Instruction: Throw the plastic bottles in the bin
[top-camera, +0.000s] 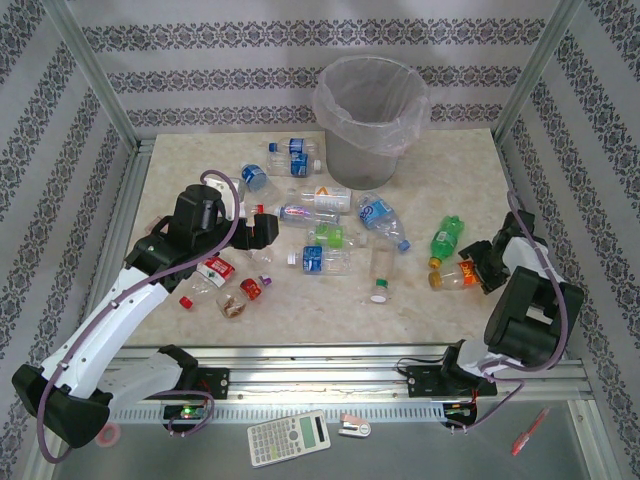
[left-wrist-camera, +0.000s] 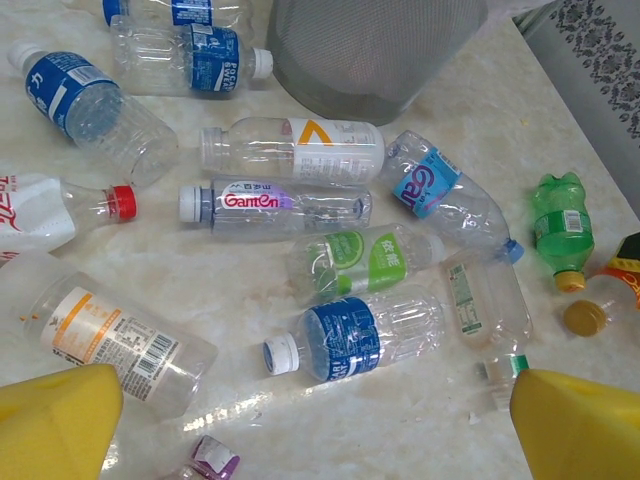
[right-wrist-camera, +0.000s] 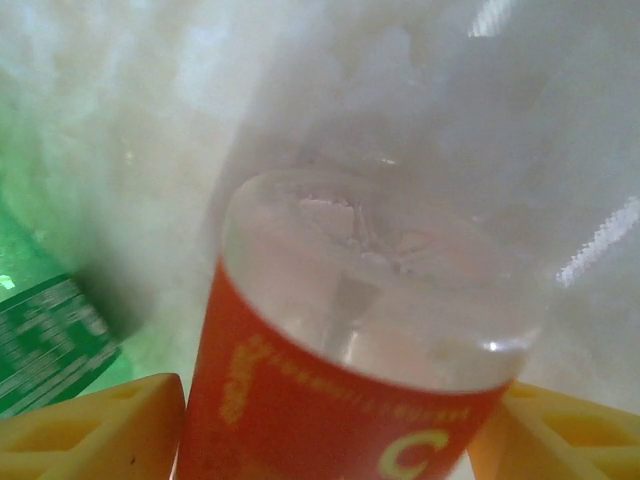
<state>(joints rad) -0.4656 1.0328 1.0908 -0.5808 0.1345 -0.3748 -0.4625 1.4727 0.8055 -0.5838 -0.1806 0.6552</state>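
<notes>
Several plastic bottles (top-camera: 318, 200) lie scattered on the beige table in front of the bin (top-camera: 370, 115), a grey mesh basket with a clear bag liner. My left gripper (top-camera: 264, 229) hovers open over the middle of the pile; in the left wrist view its yellow fingers (left-wrist-camera: 60, 420) flank a blue-labelled bottle (left-wrist-camera: 355, 338) without touching it. My right gripper (top-camera: 478, 268) is low at the right side, closing on an orange-labelled bottle (top-camera: 452, 277). In the right wrist view that bottle (right-wrist-camera: 370, 330) sits between both yellow pads (right-wrist-camera: 90, 430). A green bottle (top-camera: 446, 238) lies just beside it.
The bin's wall (left-wrist-camera: 370, 50) stands just beyond the pile. Aluminium frame posts and patterned walls enclose the table. A calculator (top-camera: 288, 438) and a red pen (top-camera: 527, 432) lie below the rail at the near edge. Bare table shows at the front centre and right.
</notes>
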